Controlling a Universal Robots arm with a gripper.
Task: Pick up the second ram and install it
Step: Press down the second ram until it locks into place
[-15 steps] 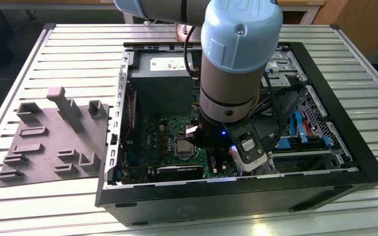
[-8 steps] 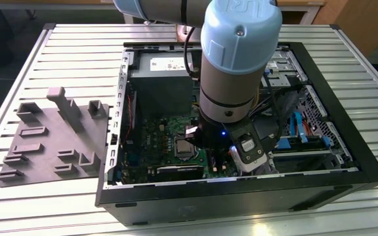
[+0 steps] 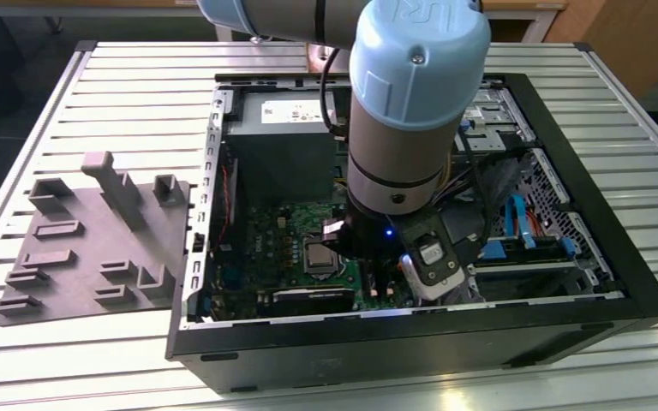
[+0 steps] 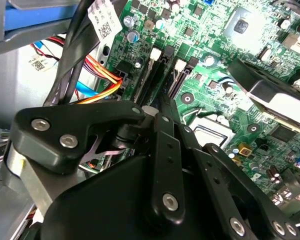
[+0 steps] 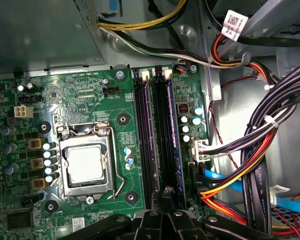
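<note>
Here the first wrist view shows the CPU socket [image 5: 85,164] whole.

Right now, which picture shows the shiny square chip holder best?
The first wrist view: the processor socket lies whole and unblocked there. The second wrist view catches part of it behind the black linkage; the exterior view shows it small beside the arm.

Legible text: DELL on motherboard. White coded tags on cable [image 5: 236,22] and wire bundle [image 4: 102,22]; most other print on motherboard [image 5: 90,90] too small to read.
</note>
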